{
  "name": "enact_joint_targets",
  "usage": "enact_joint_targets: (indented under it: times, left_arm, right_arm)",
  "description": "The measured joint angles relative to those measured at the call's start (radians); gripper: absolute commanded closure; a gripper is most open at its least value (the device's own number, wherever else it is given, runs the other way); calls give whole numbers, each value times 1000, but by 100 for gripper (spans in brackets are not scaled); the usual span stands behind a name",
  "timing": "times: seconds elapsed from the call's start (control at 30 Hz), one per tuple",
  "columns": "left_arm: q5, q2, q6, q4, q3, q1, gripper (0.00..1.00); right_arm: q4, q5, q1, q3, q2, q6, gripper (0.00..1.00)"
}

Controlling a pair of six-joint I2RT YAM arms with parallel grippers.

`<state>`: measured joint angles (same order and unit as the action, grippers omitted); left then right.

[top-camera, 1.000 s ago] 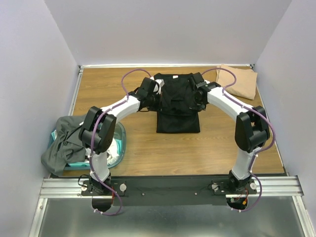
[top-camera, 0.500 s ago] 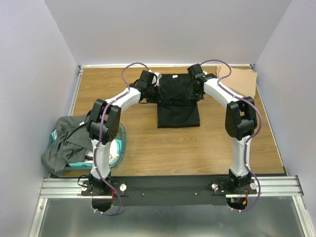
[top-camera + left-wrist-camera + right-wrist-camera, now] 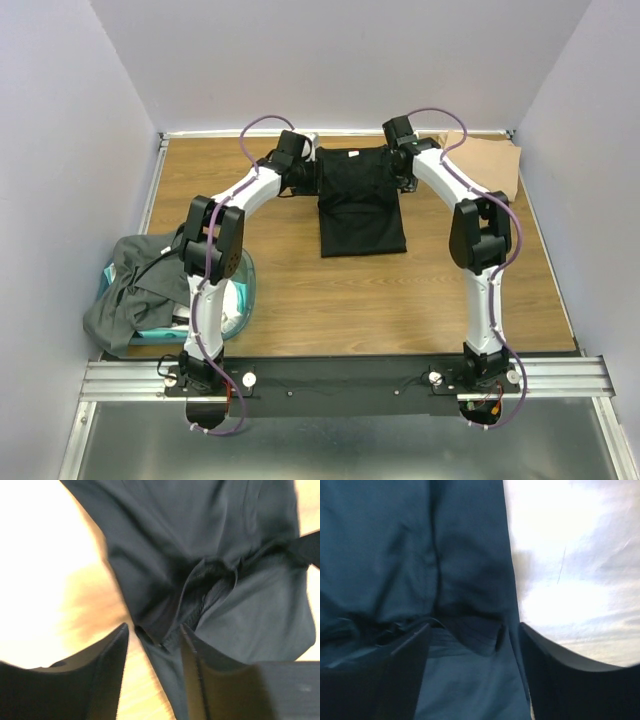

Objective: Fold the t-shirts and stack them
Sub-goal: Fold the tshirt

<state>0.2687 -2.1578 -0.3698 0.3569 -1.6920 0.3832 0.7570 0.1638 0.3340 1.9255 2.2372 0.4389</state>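
A black t-shirt [image 3: 361, 205] lies on the wooden table as a long narrow rectangle, its far end near the back edge. My left gripper [image 3: 306, 172] is at the shirt's left edge, about midway along. In the left wrist view it [image 3: 153, 627] is open, with a rumpled black hem [image 3: 210, 587] lying loose between and beyond the fingers. My right gripper [image 3: 402, 168] is at the right edge, about midway along. It [image 3: 475, 626] is open too, over the shirt's edge [image 3: 470, 630]. A tan t-shirt [image 3: 490, 165] lies folded at the back right. A dark grey t-shirt [image 3: 128, 290] hangs over the tub.
A teal see-through tub [image 3: 246, 290] stands at the left near edge, white cloth [image 3: 232, 308] showing inside it. Grey walls close in the table on three sides. Both arms arch over the table's middle toward the back.
Both grippers drew the black shirt's middle toward the back wall, laid it flat, then opened and let go of the cloth.
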Motion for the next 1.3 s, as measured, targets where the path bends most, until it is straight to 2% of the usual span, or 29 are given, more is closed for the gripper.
enact_joint_targets:
  times: [0.17, 0.23, 0.4, 0.73, 0.93, 1.3]
  left_arm:
    - [-16, 40, 8, -8, 3, -17, 45]
    - [-15, 81, 8, -38, 62, -18, 45]
    - [18, 215, 3, -101, 283, -9, 45]
    - [88, 303, -24, -196, 540, 41, 42]
    - [113, 325, -45, -230, 605, 69, 42]
    - [125, 325, -77, -261, 608, 99, 42]
  right_arm:
    - [-10, -5, -15, 53, -16, -13, 15]
    - [-11, -13, -21, 47, -34, -16, 15]
    - [-33, -51, -31, -102, -154, -22, 15]
    - [-107, -158, -36, -491, -341, -16, 19]
    - [-136, -192, -36, -632, -404, -9, 25]
    - [-188, -223, -36, -706, -436, 4, 34]
